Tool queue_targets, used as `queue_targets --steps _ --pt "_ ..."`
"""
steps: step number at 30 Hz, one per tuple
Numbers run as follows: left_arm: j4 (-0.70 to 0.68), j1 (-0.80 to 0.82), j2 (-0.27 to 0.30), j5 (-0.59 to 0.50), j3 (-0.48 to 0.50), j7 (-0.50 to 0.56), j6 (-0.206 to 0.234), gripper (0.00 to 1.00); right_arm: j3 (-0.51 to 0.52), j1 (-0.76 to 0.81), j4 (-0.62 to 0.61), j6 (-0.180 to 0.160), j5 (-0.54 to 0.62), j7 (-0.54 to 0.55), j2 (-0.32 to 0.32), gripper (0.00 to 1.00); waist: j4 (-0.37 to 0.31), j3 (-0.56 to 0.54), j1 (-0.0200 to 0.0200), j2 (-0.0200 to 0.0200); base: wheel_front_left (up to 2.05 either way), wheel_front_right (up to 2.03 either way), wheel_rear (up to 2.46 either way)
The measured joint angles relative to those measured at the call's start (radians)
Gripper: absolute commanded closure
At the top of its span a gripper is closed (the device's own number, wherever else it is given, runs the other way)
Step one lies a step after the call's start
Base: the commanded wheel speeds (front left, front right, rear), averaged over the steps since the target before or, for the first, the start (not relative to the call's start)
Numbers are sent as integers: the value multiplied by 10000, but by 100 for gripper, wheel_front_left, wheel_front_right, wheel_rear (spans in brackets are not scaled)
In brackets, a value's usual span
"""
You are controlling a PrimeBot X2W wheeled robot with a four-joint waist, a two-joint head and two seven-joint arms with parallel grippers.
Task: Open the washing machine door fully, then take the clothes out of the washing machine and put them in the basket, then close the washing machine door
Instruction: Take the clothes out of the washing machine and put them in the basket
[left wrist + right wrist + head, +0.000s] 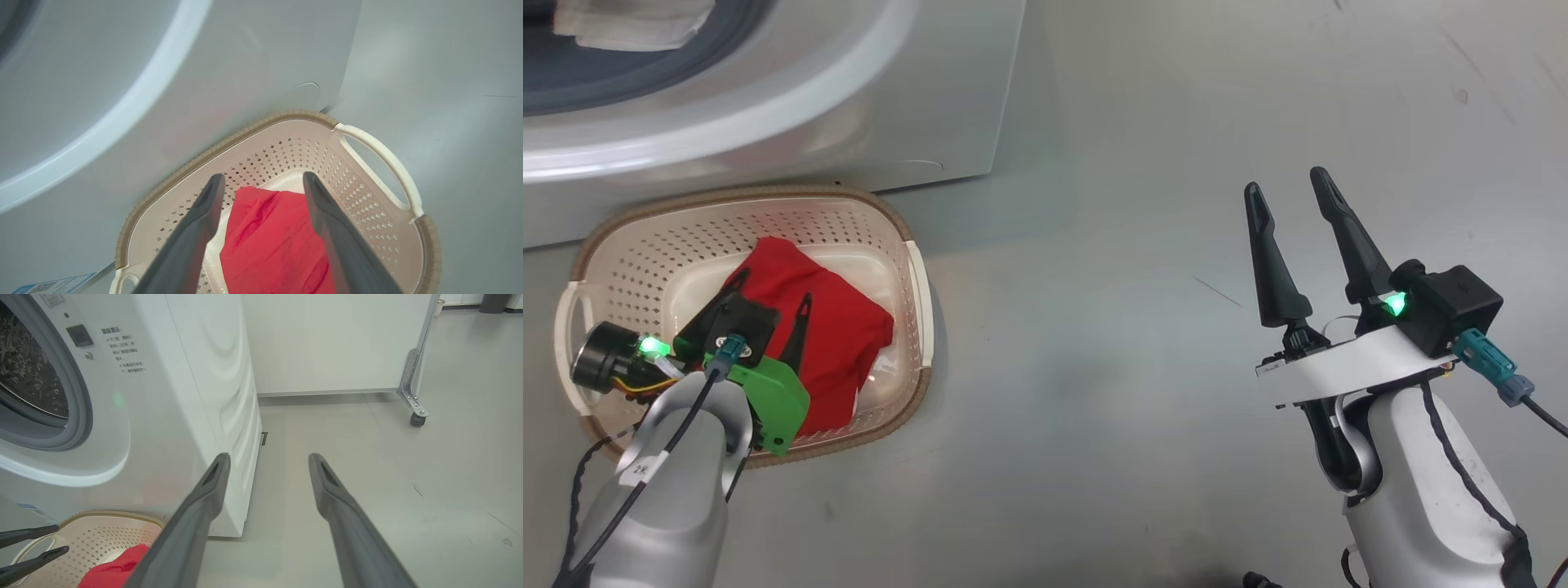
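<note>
The cream basket (613,245) stands on the floor in front of the white washing machine (849,90), touching its base. A red garment (825,314) lies inside the basket (367,192). My left gripper (772,286) hovers just above that red garment (269,241), open, with nothing between its fingers. A white piece of clothing (629,24) rests in the drum opening, on the grey gasket (645,77). My right gripper (1286,189) is open over bare floor, well right of the basket (102,535). The washing machine door is out of view.
Grey floor (1176,122) stretches to the right of the washer. In the right wrist view a white panel on a caster wheel (416,418) stands behind, and the washing machine (171,416) shows printed text beside the drum (28,379).
</note>
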State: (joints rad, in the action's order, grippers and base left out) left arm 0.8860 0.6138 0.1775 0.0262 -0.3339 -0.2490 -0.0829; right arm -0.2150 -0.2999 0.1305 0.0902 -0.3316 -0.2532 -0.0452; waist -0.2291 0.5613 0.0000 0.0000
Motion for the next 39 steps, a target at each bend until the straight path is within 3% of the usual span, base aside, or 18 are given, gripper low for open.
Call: queue_targets --steps 8,21,39 --pt "-504 -523 -349 192 -21 -31 -21 0 226 199 305 54 240 0 -6 0 454 -962 0 0 0 0 0" --pt "-2715 -1619 -629 708 339 -31 -13 0 403 944 493 142 403 0 -44 0 1543 -2350 0 0 0 0 0" --pt "-5333 -3789 -619 1072 1256 -31 589 0 487 1777 623 222 428 0 -104 0 2429 -3904 0 0 0 0 0"
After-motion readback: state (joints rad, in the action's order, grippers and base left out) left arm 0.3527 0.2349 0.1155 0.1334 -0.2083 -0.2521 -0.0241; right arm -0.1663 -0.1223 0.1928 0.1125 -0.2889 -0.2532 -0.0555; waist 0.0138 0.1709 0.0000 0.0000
